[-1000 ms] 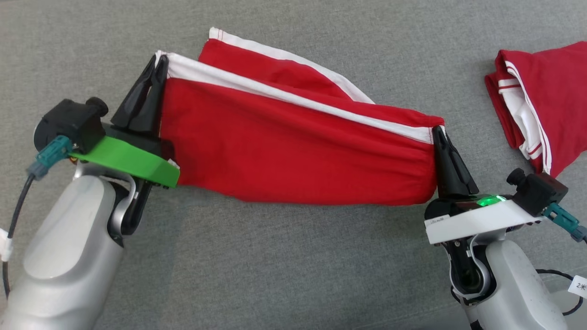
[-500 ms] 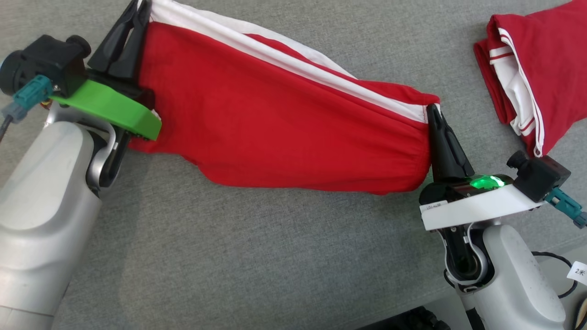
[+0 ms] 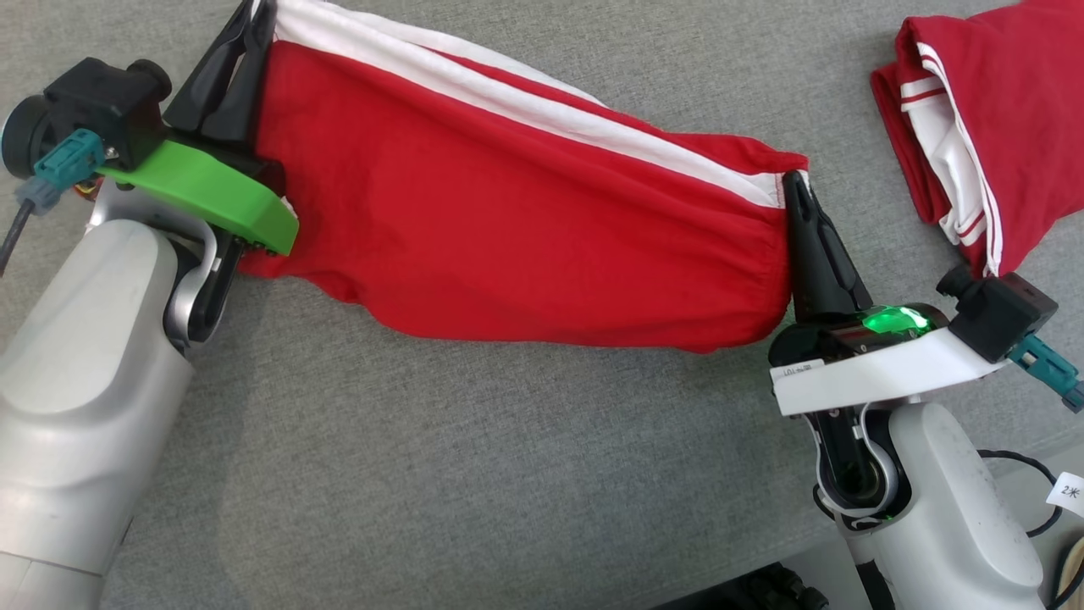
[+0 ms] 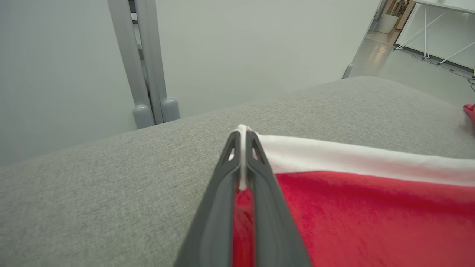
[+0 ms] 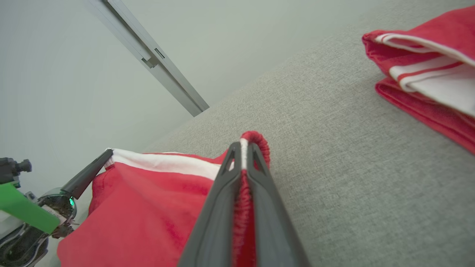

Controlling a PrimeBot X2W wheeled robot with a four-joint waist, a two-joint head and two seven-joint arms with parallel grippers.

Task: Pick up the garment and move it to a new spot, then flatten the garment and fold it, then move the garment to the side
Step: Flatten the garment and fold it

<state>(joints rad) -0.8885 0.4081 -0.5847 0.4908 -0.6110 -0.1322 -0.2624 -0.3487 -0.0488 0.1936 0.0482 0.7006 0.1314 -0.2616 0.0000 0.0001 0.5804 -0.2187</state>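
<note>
The garment (image 3: 517, 220) is red with a white side stripe, stretched between both grippers above the grey surface. My left gripper (image 3: 254, 17) at the head view's upper left is shut on its white-edged corner, which shows pinched between the fingers in the left wrist view (image 4: 243, 148). My right gripper (image 3: 794, 182) at centre right is shut on the gathered red waistband end (image 5: 243, 152). The cloth sags in a curve between the two grips, its lower edge hanging towards the surface. In the right wrist view the left gripper (image 5: 105, 154) shows at the garment's far corner.
A second red and white garment (image 3: 982, 119) lies folded at the upper right of the grey fabric surface (image 3: 474, 474). A grey post (image 4: 143, 63) stands beyond the surface's far edge. Cables and a tag lie by the right arm's base (image 3: 1067, 496).
The head view has shifted. The garment now hangs as one stretched span; the second fold seen behind it a second ago now shows as a narrower strip. Both grips hold.
</note>
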